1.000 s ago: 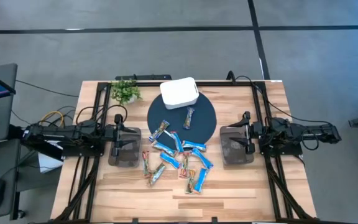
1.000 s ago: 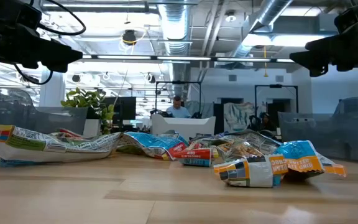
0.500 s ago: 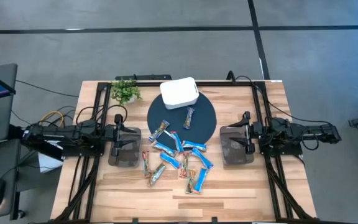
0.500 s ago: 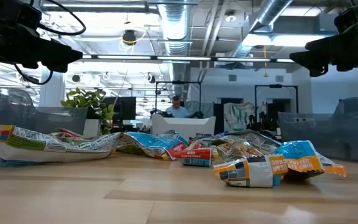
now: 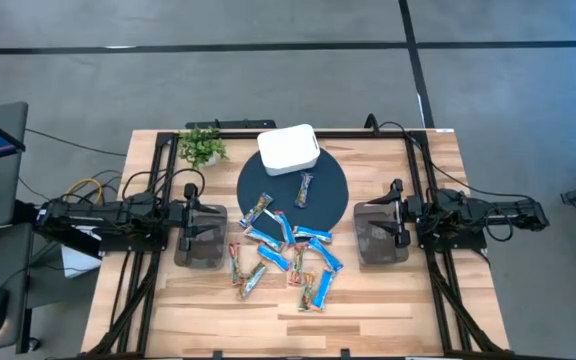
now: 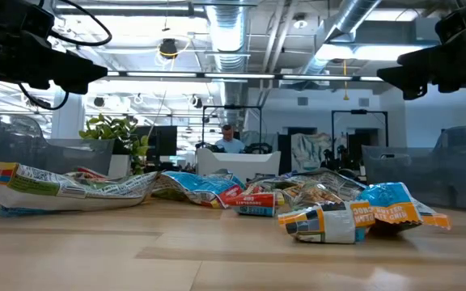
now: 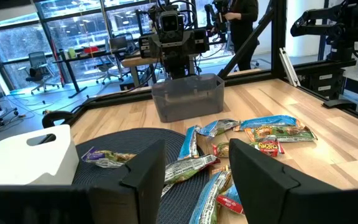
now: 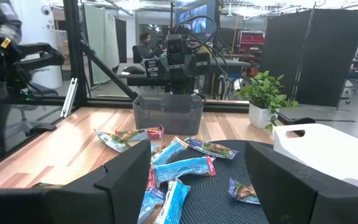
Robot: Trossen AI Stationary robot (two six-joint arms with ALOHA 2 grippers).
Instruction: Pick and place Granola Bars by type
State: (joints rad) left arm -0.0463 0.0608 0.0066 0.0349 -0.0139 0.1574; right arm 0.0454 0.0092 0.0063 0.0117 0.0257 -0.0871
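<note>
Several granola bars (image 5: 286, 255) lie in a loose heap on the wooden table's near middle, blue-and-white ones mixed with tan ones; some overlap the near edge of a dark round mat (image 5: 328, 200). One tan bar (image 5: 305, 188) lies alone on the mat, another (image 5: 257, 208) at the mat's left rim. In the low view the bars (image 6: 330, 217) lie flat on the tabletop. My left gripper (image 7: 194, 168) hovers open at the table's left side and my right gripper (image 8: 197, 171) hovers open at its right side. Both face the heap and touch nothing.
A grey see-through bin (image 5: 200, 238) stands left of the heap and another (image 5: 381, 234) right of it. A white rounded box (image 5: 288, 148) sits on the mat's far edge, a small potted plant (image 5: 201, 146) at the far left. Black rails run along both table sides.
</note>
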